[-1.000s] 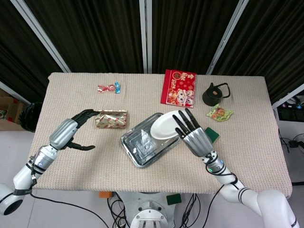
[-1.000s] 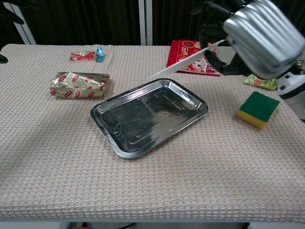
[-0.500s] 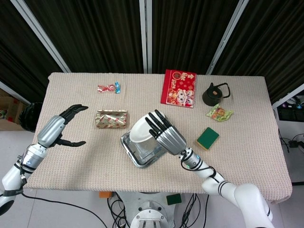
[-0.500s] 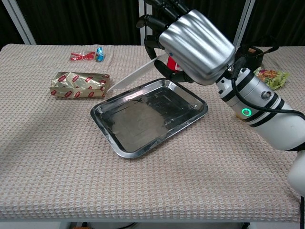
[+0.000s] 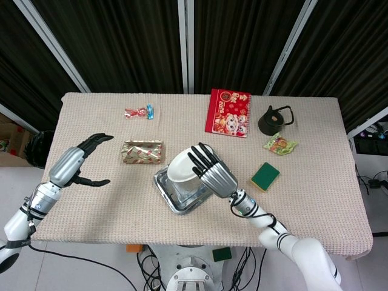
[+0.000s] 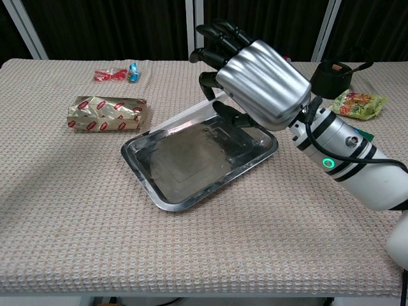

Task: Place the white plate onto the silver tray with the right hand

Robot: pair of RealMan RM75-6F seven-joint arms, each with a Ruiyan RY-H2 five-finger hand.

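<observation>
The right robot hand (image 6: 255,80) grips the round white plate (image 5: 180,167), tilted over the rectangular silver metal tray (image 6: 191,185); the left robot hand (image 5: 76,163) hangs spread, holding nothing; "2026" is legible on the red booklet.

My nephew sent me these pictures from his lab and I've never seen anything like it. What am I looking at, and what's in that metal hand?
It is a two-armed robot with metal hands, at a cloth-covered table. One camera looks down from its head, the other forward from its chest. The right hand holds a white plate tilted over a silver tray. The left hand hangs open at the table's edge, holding nothing. Also there: a wrapped box, candies, a red booklet, a black kettle, a snack packet and a green sponge.
</observation>
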